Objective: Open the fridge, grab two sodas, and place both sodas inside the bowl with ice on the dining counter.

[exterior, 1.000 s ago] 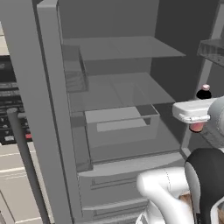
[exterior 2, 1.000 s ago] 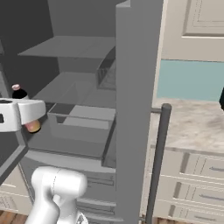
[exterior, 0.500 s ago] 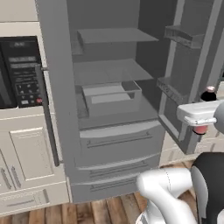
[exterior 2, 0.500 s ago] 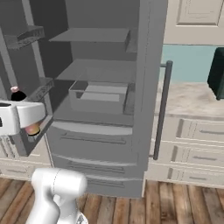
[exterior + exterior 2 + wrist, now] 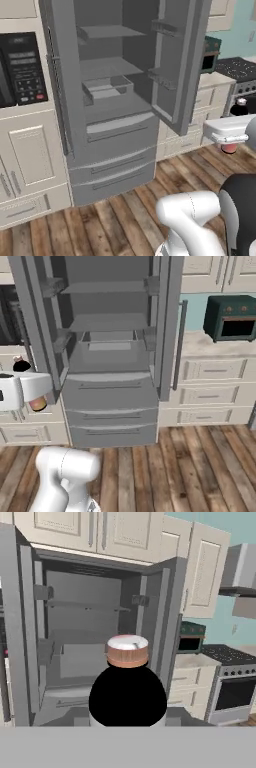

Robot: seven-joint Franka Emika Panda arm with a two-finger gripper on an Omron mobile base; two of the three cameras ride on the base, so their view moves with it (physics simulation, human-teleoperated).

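Observation:
The grey fridge [image 5: 112, 132] [image 5: 111, 397] [image 5: 82, 657] stands with both upper doors swung open, its shelves bare as far as I see. My gripper [image 5: 228, 134] [image 5: 22, 391] is level and well back from the fridge, shut on one soda [image 5: 230, 148] [image 5: 37, 403]. That soda is a small dark bottle with a pale pink cap. In the hand view the soda [image 5: 127, 687] sits right in front of the camera, dark body below and pale pink end above. The bowl and the dining counter are out of view.
A black-panelled oven [image 5: 22, 70] sits in the cream cabinet left of the fridge. To the right are cream drawers [image 5: 215, 391], a green toaster oven [image 5: 231, 318] and a stove [image 5: 235, 684]. Wooden floor [image 5: 165, 471] lies between me and the fridge.
The whole picture has shifted: the base has backed away from the fridge and turned, so the fridge looks smaller and farther. The soda stays in the shut gripper.

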